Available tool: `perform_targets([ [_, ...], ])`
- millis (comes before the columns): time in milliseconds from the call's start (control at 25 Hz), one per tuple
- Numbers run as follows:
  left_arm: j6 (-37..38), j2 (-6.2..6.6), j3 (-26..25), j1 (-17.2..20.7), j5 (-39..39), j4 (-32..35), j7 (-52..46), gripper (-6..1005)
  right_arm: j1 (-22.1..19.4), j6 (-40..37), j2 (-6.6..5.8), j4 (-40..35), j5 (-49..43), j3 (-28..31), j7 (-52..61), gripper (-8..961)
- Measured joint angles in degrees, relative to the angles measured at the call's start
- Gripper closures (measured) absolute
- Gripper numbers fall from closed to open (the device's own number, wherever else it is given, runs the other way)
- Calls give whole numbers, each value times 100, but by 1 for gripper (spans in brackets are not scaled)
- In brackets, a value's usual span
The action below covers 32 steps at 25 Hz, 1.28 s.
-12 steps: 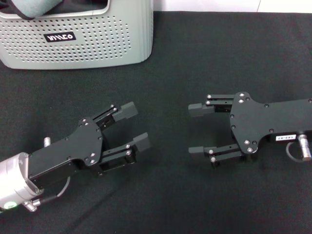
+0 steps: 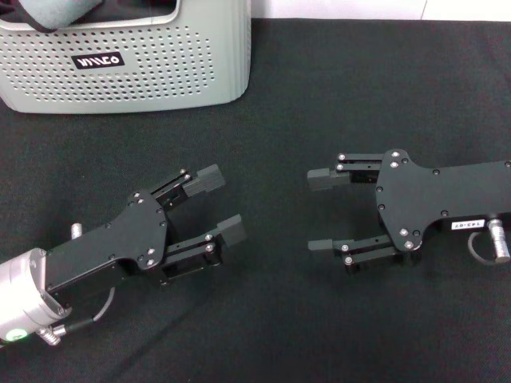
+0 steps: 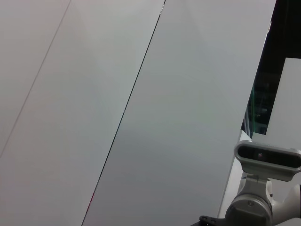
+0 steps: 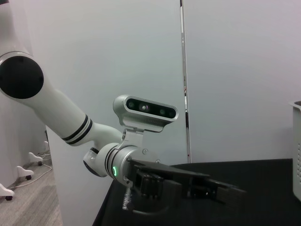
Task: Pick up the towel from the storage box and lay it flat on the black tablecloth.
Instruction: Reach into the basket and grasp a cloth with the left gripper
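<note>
The light grey perforated storage box (image 2: pixel 128 68) with a black label stands at the far left of the black tablecloth (image 2: pixel 319 104). A grey-blue fold of the towel (image 2: pixel 56 12) shows over the box's rim. My left gripper (image 2: pixel 217 207) is open and empty, well above the cloth in front of the box. My right gripper (image 2: pixel 321 211) is open and empty, well above the cloth to the right, facing the left one. The right wrist view shows the left gripper (image 4: pixel 230 192) from the side and the box's edge (image 4: pixel 296 150).
A white surface (image 2: pixel 359 8) borders the tablecloth's far edge. The left wrist view shows only grey wall panels and a camera head (image 3: pixel 268 157). Bare black cloth lies between and around the grippers.
The left gripper has shifted very slightly. The right arm, the box and the towel have not moved.
</note>
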Motion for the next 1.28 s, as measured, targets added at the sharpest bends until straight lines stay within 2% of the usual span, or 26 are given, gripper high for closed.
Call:
perform_targets([
  [720, -224, 0, 1, -46, -154, -247, -29, 169, 0, -126, 0, 30, 68, 9, -3, 153],
  [1280, -1074, 1, 0, -304, -1284, -405, -68, 189, -53, -480, -5, 46, 223, 70, -267, 153],
])
